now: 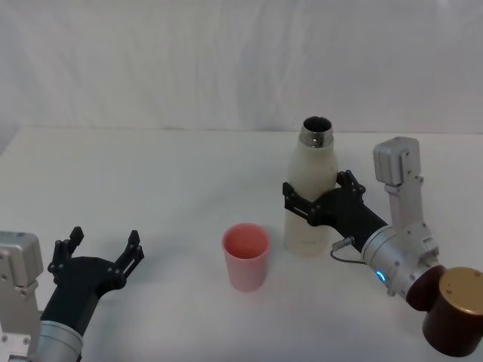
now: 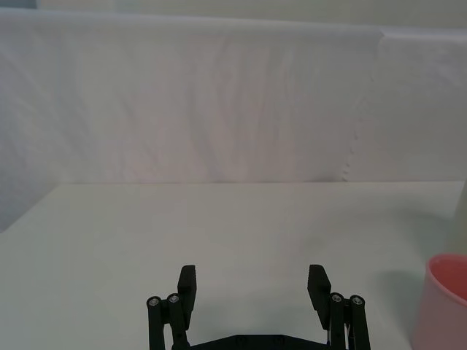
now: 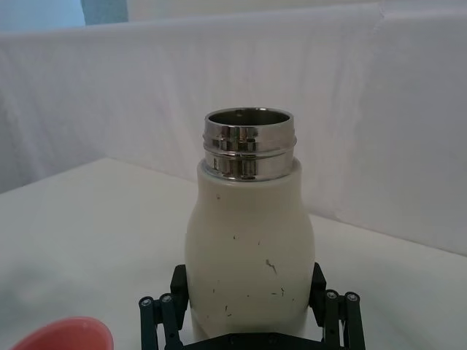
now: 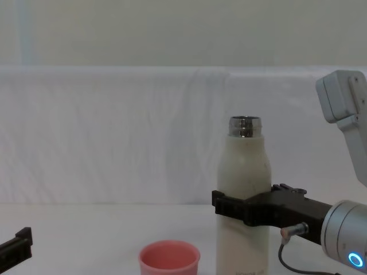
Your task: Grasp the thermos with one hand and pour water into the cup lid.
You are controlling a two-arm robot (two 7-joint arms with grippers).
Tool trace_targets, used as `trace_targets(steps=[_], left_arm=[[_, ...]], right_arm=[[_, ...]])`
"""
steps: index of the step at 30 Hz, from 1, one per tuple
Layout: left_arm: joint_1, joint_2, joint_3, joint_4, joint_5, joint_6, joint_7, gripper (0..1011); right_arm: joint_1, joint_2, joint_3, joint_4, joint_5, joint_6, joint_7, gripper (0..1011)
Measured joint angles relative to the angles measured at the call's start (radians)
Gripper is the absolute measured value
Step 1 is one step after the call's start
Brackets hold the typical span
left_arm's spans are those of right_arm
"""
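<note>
No grasp is set: your right end effector [image 1: 315, 197] is open around the thermos [image 1: 310, 197], so close, lift and tip toward the cup lid [image 1: 245, 256] on its left.

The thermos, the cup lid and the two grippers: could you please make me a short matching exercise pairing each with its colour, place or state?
Things:
1. thermos
2. cup lid
3. left gripper
4. right gripper

Descriptions:
A. salmon-pink, standing upright beside the bottle
B. open, holding nothing, at the near left of the table
C. cream-white, upright, steel neck uncapped
D. fingers on either side of the bottle's body

Pairs: 1-C, 2-A, 3-B, 4-D
</note>
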Motion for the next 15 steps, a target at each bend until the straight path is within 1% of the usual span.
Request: trace_targets(steps=[5, 9, 15], left_arm=[[0.000, 0.000, 0.000, 0.000, 0.000, 0.000, 0.000, 1001], [0.000, 0.000, 0.000, 0.000, 0.000, 0.000, 0.000, 1001], [0.000, 0.000, 0.000, 0.000, 0.000, 0.000, 0.000, 1001]], right_arm=[[-0.001, 0.000, 0.000, -0.001, 0.000, 0.000, 0.000, 1000], [-0.001, 0.001, 0.000, -0.001, 0.001, 0.000, 0.000, 959], [-0.002, 0.001, 0.000, -0.002, 0.001, 0.000, 0.000, 959]])
